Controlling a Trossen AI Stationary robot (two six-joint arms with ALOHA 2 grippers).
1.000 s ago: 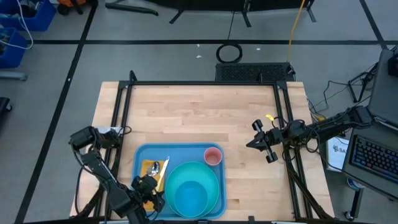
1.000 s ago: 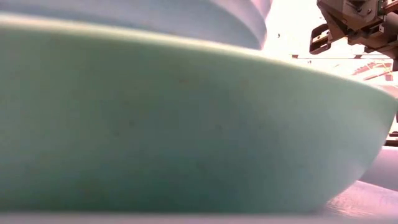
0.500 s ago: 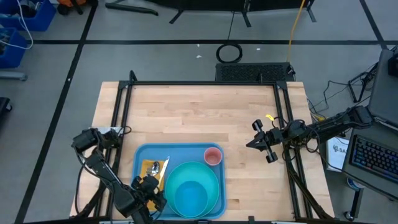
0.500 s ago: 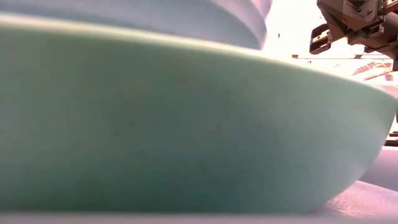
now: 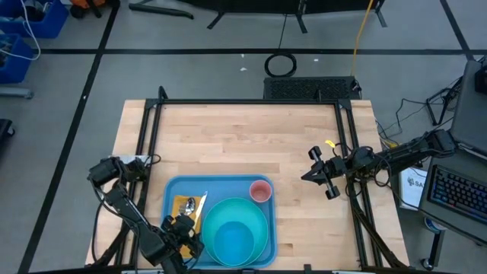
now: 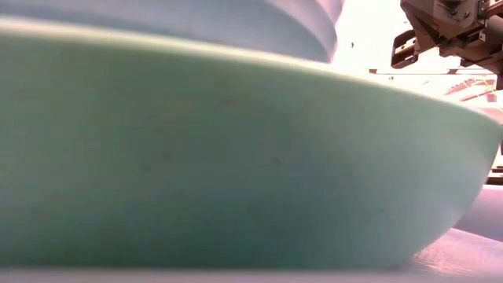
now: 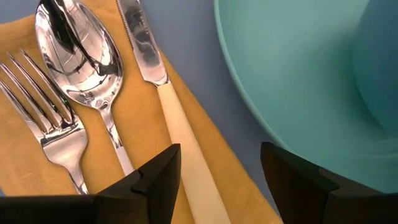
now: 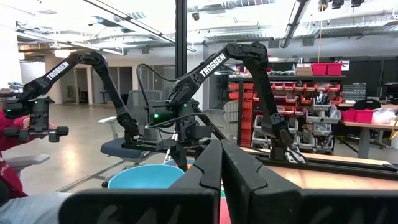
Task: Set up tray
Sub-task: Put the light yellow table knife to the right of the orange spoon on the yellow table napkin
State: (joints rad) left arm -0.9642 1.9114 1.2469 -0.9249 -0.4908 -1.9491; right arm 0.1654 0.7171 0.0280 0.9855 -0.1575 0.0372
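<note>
The large flat blue plastic tray (image 5: 173,192) lies at the table's near edge. The left end effector (image 7: 219,167), open, straddles the cream-handled knife (image 7: 177,130); withdraw vertically, without disturbing it. The right end effector (image 5: 310,176) waits closed.

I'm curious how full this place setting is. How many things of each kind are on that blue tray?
Cutlery: 3, fork, spoon, knife
Napkin: 1
Plate: 1
Bowl: 1
Cup: 1
Total: 7

A robotics lab: spare robot arms (image 8: 211,62) and parts shelving (image 8: 329,93).
</note>
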